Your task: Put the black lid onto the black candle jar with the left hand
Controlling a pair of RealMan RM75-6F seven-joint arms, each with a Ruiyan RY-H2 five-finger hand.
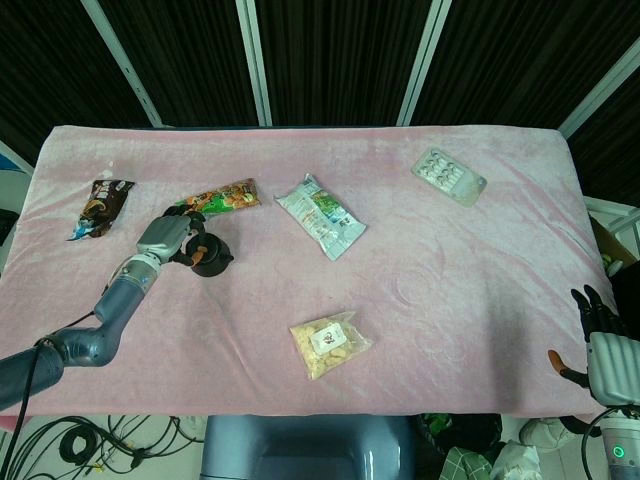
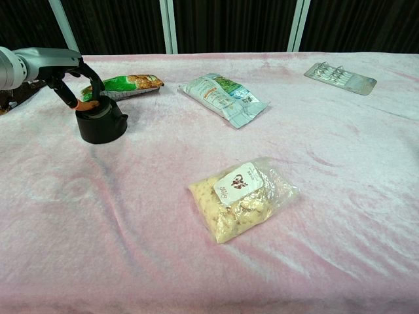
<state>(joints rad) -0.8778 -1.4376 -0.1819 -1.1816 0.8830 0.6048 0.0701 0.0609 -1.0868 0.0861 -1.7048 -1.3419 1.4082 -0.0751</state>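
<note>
The black candle jar [image 1: 208, 260] [image 2: 101, 126] stands upright on the pink cloth at the left of the table. The black lid [image 2: 99, 110] lies flat on the jar's mouth. My left hand [image 1: 172, 236] [image 2: 71, 73] reaches over it from the left, and its fingers [image 2: 86, 103] pinch the lid's rim. In the head view the hand covers part of the lid. My right hand [image 1: 603, 345] hangs off the table's right end, fingers apart and empty.
A green snack bag [image 1: 222, 197] [image 2: 122, 83] lies just behind the jar. A dark packet [image 1: 100, 207] lies to the far left. A white-green pouch [image 1: 320, 215] [image 2: 222, 98], a clear snack bag [image 1: 328, 344] [image 2: 242, 196] and a blister pack [image 1: 448, 176] [image 2: 340, 78] lie to the right.
</note>
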